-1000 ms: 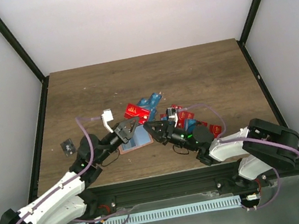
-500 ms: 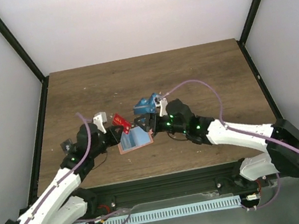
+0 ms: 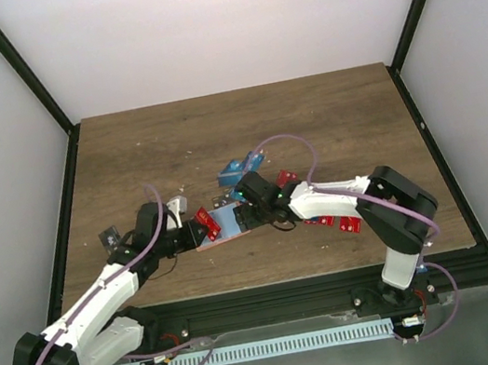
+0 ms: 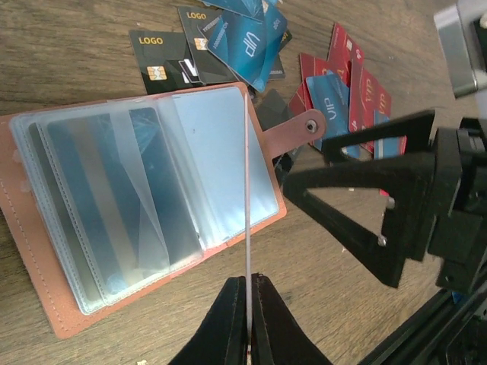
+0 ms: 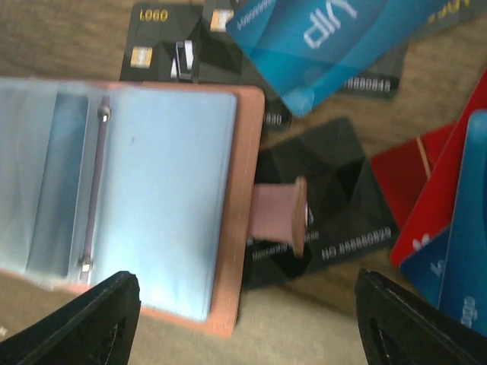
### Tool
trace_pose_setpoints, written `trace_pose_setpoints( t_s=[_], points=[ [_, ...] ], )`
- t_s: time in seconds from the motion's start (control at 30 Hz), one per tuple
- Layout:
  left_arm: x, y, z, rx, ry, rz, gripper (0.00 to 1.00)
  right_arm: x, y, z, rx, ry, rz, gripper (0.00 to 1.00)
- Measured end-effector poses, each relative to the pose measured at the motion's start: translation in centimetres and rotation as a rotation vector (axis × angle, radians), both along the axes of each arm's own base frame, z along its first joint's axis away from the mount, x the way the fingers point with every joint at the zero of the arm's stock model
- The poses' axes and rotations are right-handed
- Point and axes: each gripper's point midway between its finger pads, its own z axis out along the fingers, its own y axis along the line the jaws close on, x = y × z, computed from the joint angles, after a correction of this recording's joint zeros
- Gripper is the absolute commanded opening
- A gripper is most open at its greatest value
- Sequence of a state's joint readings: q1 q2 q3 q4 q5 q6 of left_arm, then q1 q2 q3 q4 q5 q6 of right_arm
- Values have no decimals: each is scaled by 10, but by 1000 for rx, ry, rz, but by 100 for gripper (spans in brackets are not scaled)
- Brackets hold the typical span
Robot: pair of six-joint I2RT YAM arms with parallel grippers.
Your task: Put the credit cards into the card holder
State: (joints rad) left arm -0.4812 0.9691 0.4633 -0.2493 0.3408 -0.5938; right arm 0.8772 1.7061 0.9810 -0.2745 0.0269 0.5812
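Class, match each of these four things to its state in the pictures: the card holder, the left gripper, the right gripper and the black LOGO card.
Things:
1. card holder
2. left gripper
3. right gripper
4. black LOGO card

States:
A. open, fingers wide apart, holding nothing
B. lying flat, face up, chip showing
C. lying open, clear sleeves showing
D. shut on a thin card seen edge-on

Pairs: 1-C, 2-D, 3-A, 4-B
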Motion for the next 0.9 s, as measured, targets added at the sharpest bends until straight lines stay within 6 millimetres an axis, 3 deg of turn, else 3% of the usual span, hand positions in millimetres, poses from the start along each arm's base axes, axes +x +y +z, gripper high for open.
trace_pose_setpoints(
  t_s=[0.2,0.5,0.9],
  points=[
    [1,0,-11,12,23,2,4,19,3,-6,-43,-37,4,62],
    [10,-4,-25,-7,8,13,4,28,0,-20,-67,-45,18,32],
    [23,-5,-39,-2,17,29,4,24,3,-24,-42,-36,36,29]
  ],
)
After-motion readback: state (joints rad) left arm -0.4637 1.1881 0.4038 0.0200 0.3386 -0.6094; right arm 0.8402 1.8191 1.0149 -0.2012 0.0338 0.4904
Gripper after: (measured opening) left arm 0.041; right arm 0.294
